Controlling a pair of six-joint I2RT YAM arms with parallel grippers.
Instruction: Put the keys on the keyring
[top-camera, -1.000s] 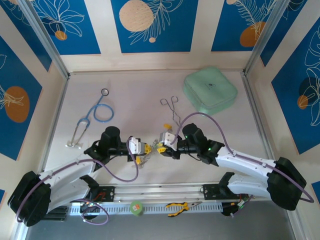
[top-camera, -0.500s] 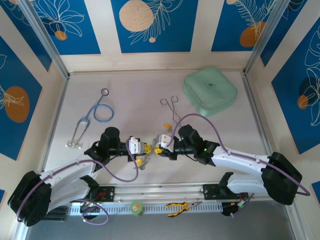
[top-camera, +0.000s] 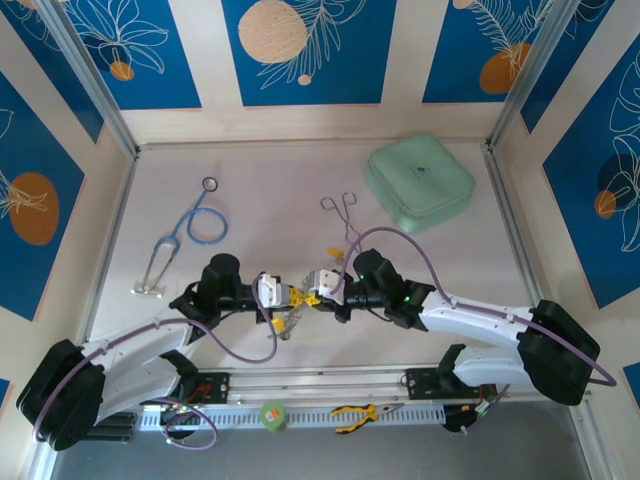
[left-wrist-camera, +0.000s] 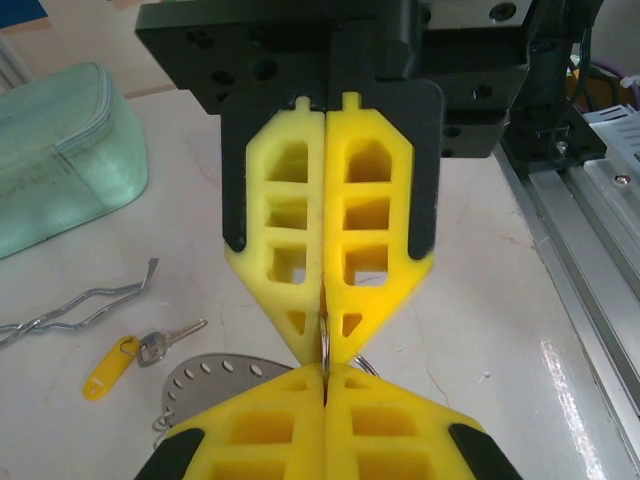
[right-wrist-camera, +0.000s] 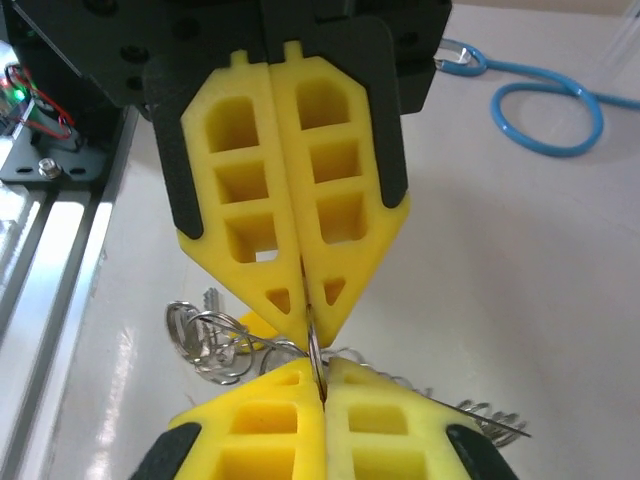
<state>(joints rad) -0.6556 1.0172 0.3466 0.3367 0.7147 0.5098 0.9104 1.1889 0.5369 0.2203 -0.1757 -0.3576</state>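
**Two claws nose to nose on one ring**

Both arms are reaching in over the near middle of the table (top-camera: 250, 180). The left gripper (top-camera: 293, 297) and the right gripper (top-camera: 316, 298) are sitting tip to tip. Each one is pressed together on the thin steel edge of the keyring (right-wrist-camera: 315, 348), which is being pinched between them. I cannot tell whether the ring's dangling parts are touching the table.

To my eye, the step in hand is steadying the ring so a gap can be worked open for a key. Doing that well is going to mean a small, gentle twist rather than a tug. The wire is thin and sitting right at the fingertips, so it looks likely to slip out.

The left wrist view is showing a yellow-tagged key (left-wrist-camera: 112, 366) lying loose on the table just beside the forceps (left-wrist-camera: 75, 308), with a green pouch (left-wrist-camera: 60, 150) beyond. That key is near the ring but not on it. The right wrist view is showing a bunch of wire loops (right-wrist-camera: 208, 338) hanging off the ring, and the blue stethoscope (right-wrist-camera: 548, 112) behind. From above, the ring is too small to read.
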